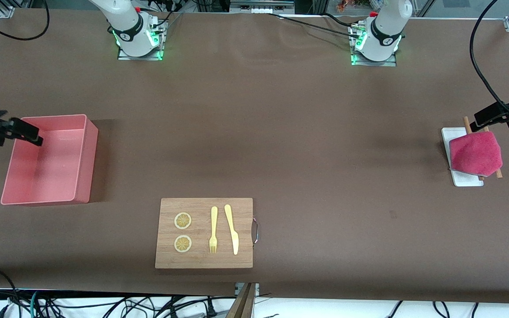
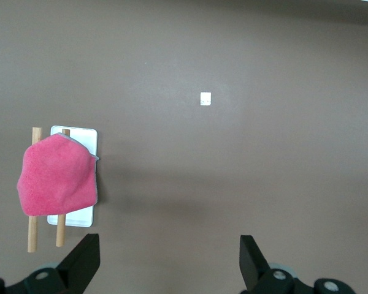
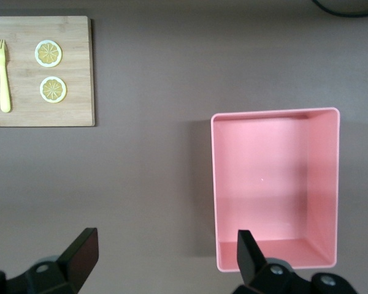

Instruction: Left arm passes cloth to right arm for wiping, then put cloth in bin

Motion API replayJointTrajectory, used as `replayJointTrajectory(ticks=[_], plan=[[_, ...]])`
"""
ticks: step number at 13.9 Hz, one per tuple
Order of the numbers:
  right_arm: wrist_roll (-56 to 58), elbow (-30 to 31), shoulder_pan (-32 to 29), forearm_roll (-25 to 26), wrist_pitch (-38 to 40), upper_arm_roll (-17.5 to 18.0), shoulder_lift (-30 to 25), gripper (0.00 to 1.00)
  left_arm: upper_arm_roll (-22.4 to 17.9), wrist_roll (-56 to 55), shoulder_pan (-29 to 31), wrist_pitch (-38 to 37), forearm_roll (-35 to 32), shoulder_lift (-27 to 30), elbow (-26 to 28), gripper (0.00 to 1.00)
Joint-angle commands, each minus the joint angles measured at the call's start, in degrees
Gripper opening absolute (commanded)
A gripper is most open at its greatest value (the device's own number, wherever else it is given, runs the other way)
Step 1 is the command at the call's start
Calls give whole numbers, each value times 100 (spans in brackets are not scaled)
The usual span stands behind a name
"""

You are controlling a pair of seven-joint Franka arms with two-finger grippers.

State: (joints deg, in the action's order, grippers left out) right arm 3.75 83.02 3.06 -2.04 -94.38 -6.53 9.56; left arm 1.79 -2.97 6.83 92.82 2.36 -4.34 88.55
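Front view: cloth [image 1: 476, 153] lies on white tray [image 1: 454, 142] and two wooden sticks [image 1: 468, 124] at left arm's end. Left gripper [image 2: 168, 260] hovers nearby, jaws open, empty. Right gripper [image 3: 162, 257] hangs over bin [image 1: 87, 132] edge, jaws open, empty.

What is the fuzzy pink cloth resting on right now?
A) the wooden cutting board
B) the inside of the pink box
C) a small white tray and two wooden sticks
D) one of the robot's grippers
C: the cloth lies draped over the white tray and two wooden sticks, at the left arm's end of the table, with no gripper touching it.
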Motion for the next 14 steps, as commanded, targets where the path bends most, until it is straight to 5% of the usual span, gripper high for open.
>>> replayJointTrajectory(ticks=[1, 4, 14], plan=[[82, 399, -130, 490, -19, 309, -385, 100, 23, 77, 55, -27, 89, -6, -66, 100], [100, 399, -254, 643, 95, 617, -420, 100, 32, 60, 11, -27, 36, -67, -145, 100], [21, 285, -245, 626, 140, 582, -288, 100, -21, 51, 46, -9, 1, -67, -320, 100]])
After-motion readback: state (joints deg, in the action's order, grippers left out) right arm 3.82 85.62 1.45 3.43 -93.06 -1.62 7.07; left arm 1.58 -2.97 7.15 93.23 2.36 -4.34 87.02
